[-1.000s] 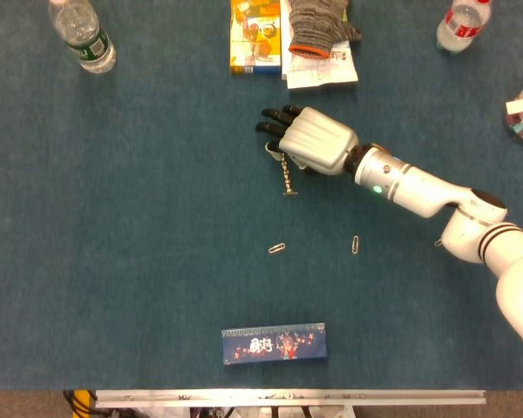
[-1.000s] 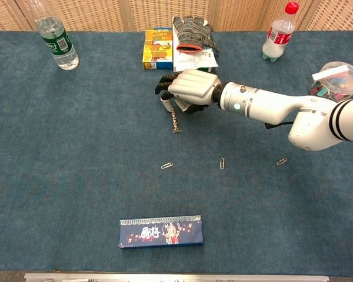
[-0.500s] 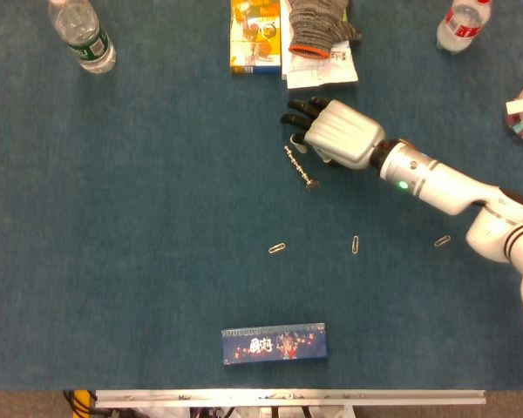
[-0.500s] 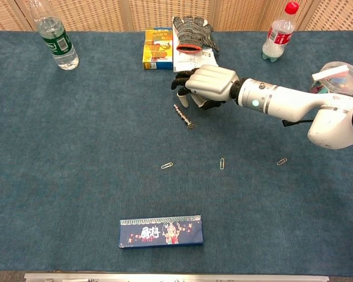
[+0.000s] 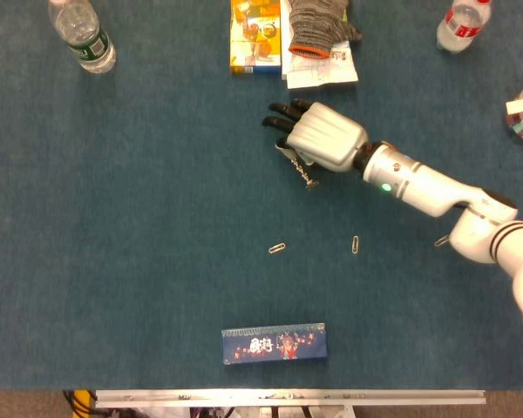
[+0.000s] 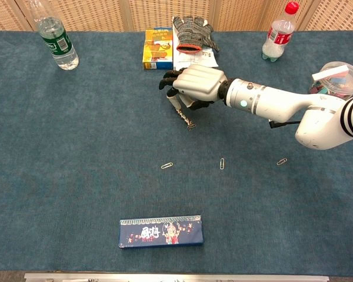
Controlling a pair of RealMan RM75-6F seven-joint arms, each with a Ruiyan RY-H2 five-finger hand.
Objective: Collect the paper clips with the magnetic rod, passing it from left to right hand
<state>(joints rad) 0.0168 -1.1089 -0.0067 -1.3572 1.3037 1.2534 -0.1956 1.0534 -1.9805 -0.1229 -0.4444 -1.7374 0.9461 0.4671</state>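
magnetic rod [image 5: 300,168] under right robot hand [image 5: 322,137], tip poking out below

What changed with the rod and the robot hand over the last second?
The right robot hand swung right, leaving the magnetic rod lying tilted on the table, then came back left over the rod's upper end; whether it grips the rod again is unclear. The three loose paper clips and the blue box stayed put.
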